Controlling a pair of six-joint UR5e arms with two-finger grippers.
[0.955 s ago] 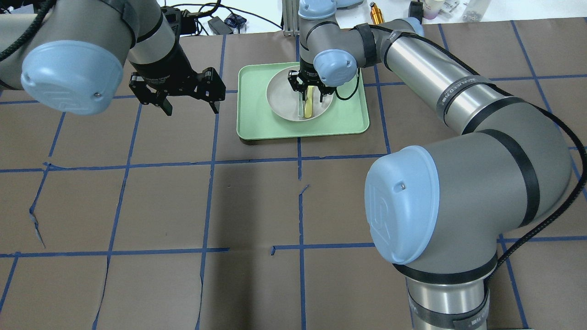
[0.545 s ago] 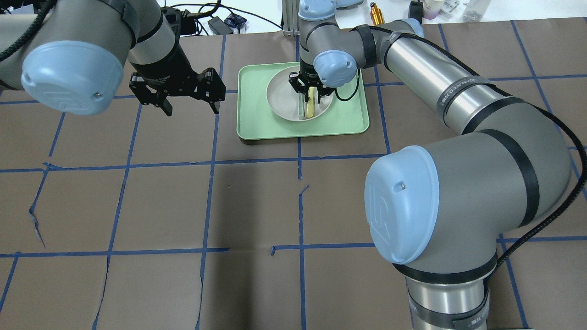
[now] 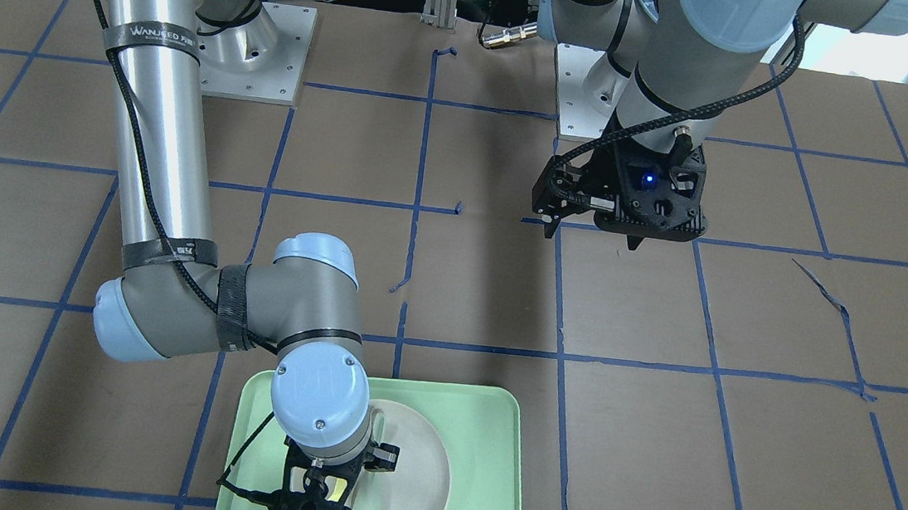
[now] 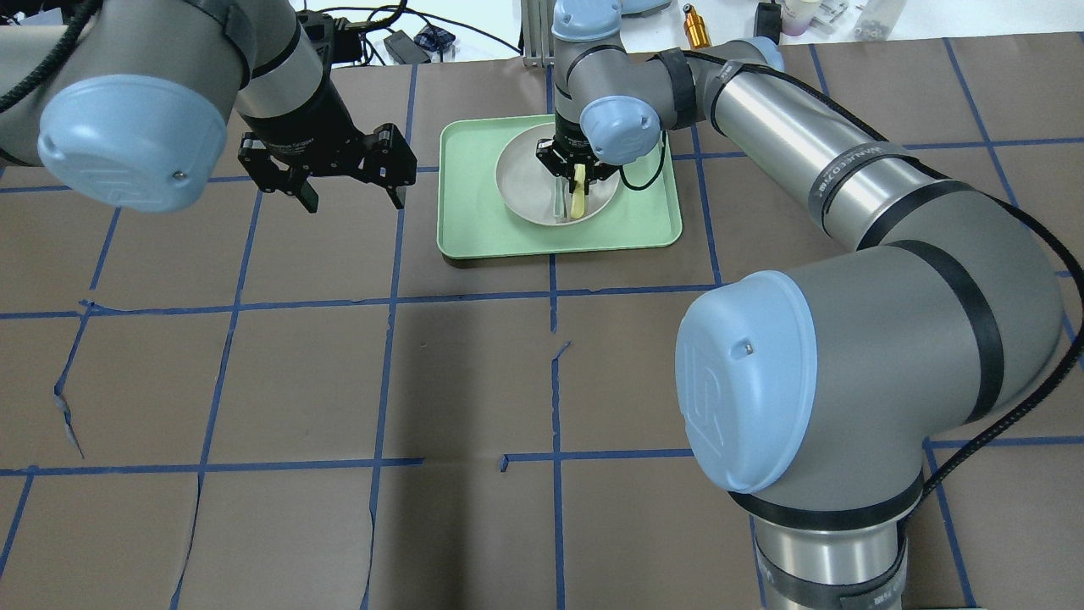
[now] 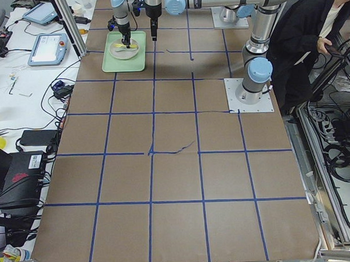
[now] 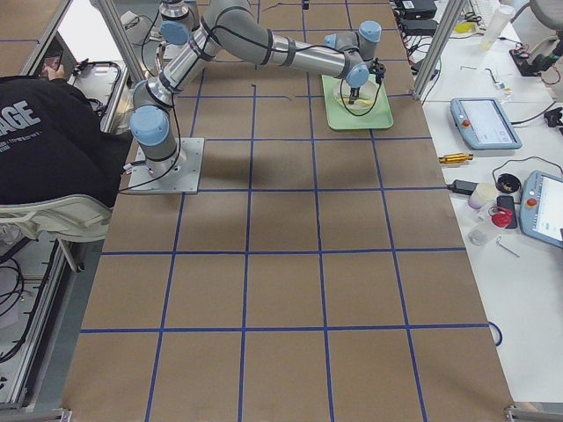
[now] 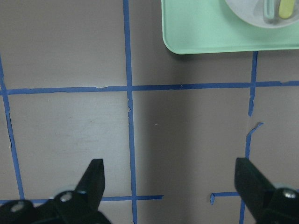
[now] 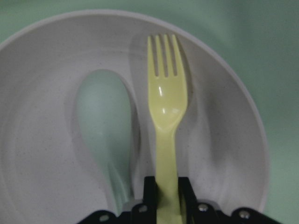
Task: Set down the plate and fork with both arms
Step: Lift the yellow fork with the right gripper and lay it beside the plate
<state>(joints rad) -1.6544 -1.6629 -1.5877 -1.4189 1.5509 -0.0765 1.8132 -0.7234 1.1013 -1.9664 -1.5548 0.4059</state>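
Observation:
The off-white plate [image 4: 525,182] sits on the mint-green tray [image 4: 474,216]. My right gripper [image 4: 575,175] reaches down into the plate and is shut on the handle of the pale-yellow fork [image 4: 577,201]. In the right wrist view the fork [image 8: 166,107] runs straight out from the gripper [image 8: 167,190] over the plate [image 8: 37,140], beside a pale grey-green spoon [image 8: 103,121]. I cannot tell whether the fork rests on the plate. My left gripper [image 4: 353,203] hangs open and empty above the table, left of the tray.
The tray [image 3: 484,458] lies at the table's far side from the robot's bases. The table top is brown paper with blue tape lines. Cables and small tools lie beyond the far edge [image 4: 406,42]. An operator sits by the robot in the side views [image 5: 310,38].
My right gripper's fingers have closed in on the fork's handle; one second ago they stood apart around it. The left arm has not moved.

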